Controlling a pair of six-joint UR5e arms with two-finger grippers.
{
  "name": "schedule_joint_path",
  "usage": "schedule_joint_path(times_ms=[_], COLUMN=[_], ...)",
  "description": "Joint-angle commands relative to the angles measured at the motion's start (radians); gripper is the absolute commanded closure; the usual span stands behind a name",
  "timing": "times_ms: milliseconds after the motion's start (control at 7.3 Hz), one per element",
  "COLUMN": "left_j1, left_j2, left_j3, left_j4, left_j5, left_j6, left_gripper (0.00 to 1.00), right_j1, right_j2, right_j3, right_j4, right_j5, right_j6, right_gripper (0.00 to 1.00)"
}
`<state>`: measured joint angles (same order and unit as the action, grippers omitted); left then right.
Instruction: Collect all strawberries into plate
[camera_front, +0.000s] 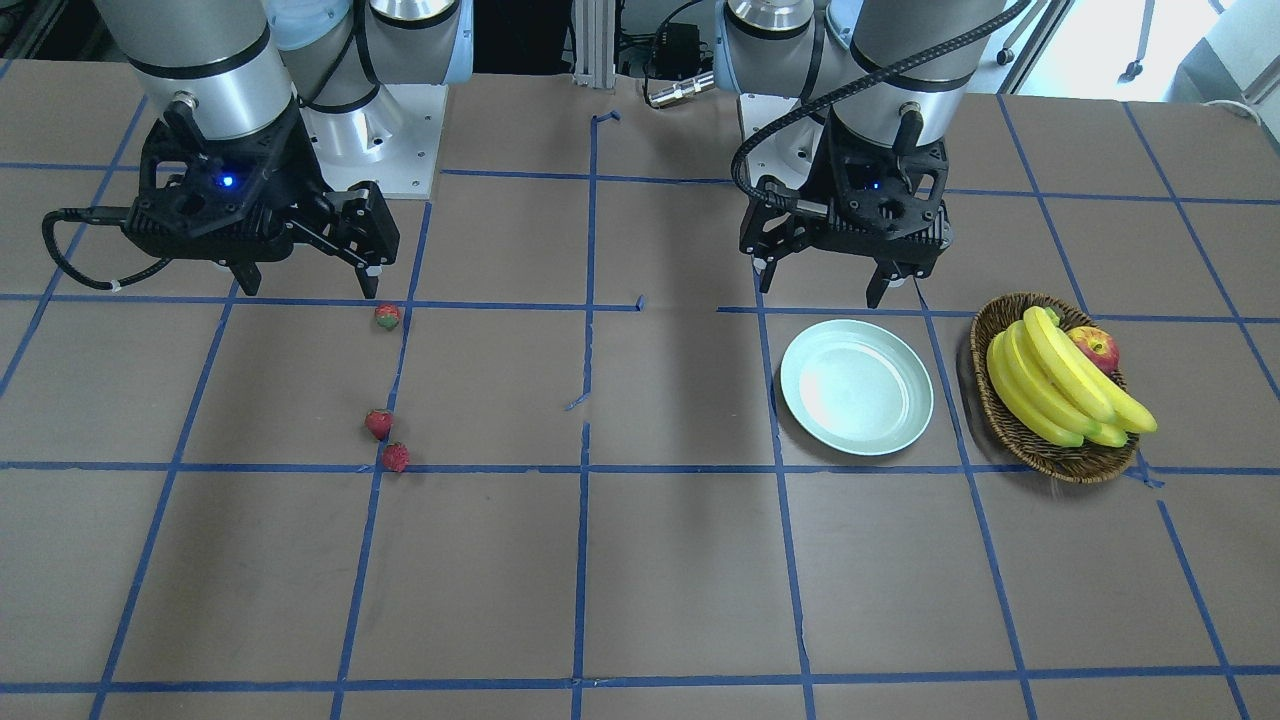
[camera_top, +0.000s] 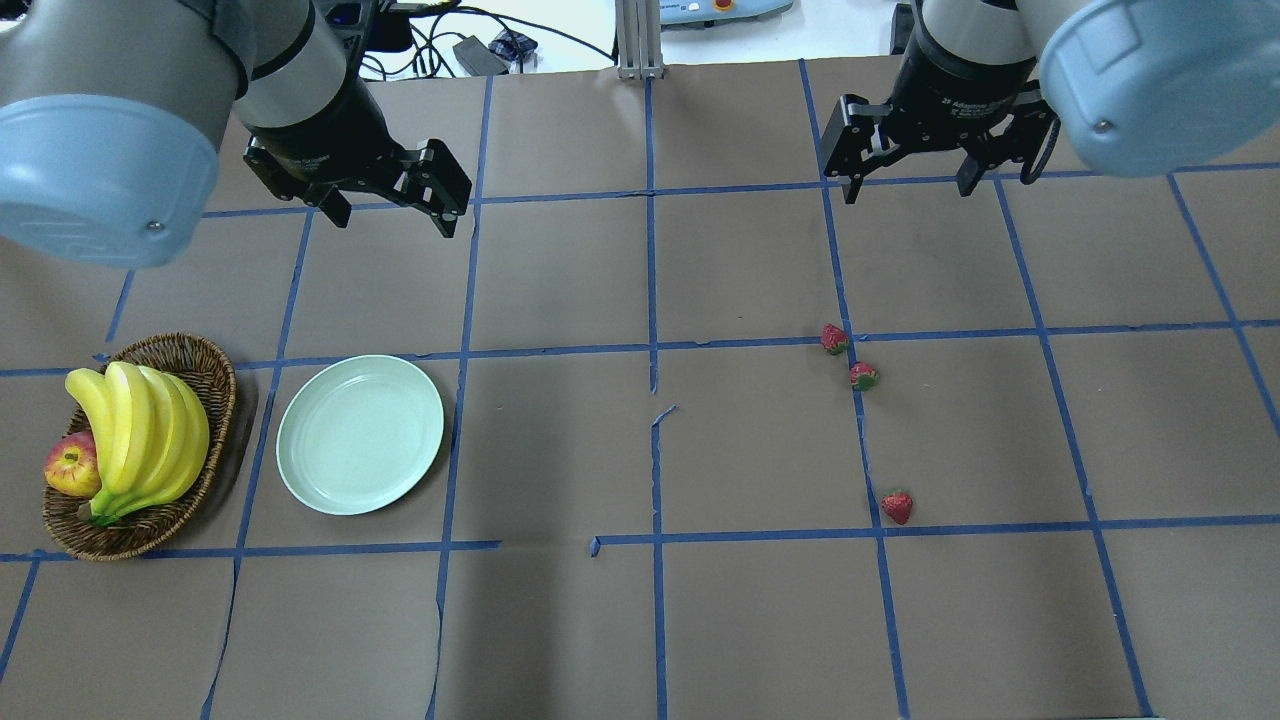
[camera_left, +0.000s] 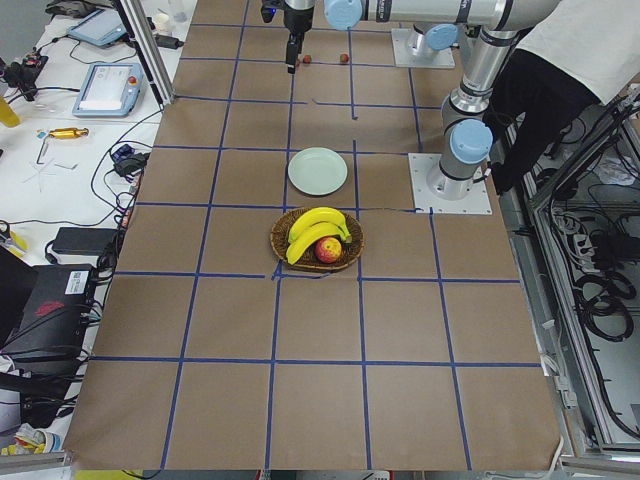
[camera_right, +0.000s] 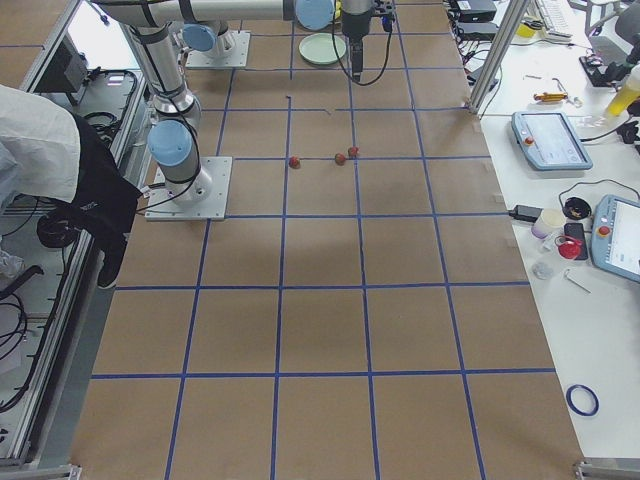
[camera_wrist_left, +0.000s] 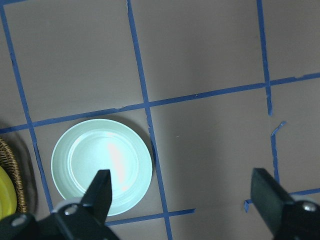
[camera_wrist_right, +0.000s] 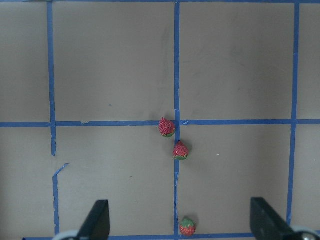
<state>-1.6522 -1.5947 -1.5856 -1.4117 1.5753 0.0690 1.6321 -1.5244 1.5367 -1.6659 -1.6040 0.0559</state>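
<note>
Brown table (camera_top: 560, 620), blue tape grid (camera_top: 652, 280)

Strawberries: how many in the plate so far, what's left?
Done: nothing, the plate is empty. In hand: nothing; left hand and right hand are both open and empty above the table. Left: all three strawberries lie on the table, on the right hand's side.

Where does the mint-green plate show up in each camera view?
Front-facing: plate right of centre.
Overhead: plate left of centre.
Exterior left: plate upper middle.
Exterior right: plate at the top edge.
Left wrist: plate lower left.
Right wrist: not in view.
Landmark: the wicker basket sits beside the plate in every view with the plate except exterior right.
</note>
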Motion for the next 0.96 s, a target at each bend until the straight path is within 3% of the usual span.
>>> schedule_joint_path(times_ms=[0,822], left_j1=[0.0,0.0], left_j2=[-0.005,0.009], left_j3=[0.015,0.013], left_j4=[-0.007,-0.01], left_j5=[0.003,0.003], left_j6=[-0.005,-0.001], left_gripper=[0.0,0.0], right_j1=[0.0,0.0], right_j2=[-0.016,-0.017], right_j3=[0.009,0.011], right_j4=[-0.003,-0.002], right_j5=[0.001,0.0], right_j6=[0.001,0.007], right_gripper=[0.0,0.0])
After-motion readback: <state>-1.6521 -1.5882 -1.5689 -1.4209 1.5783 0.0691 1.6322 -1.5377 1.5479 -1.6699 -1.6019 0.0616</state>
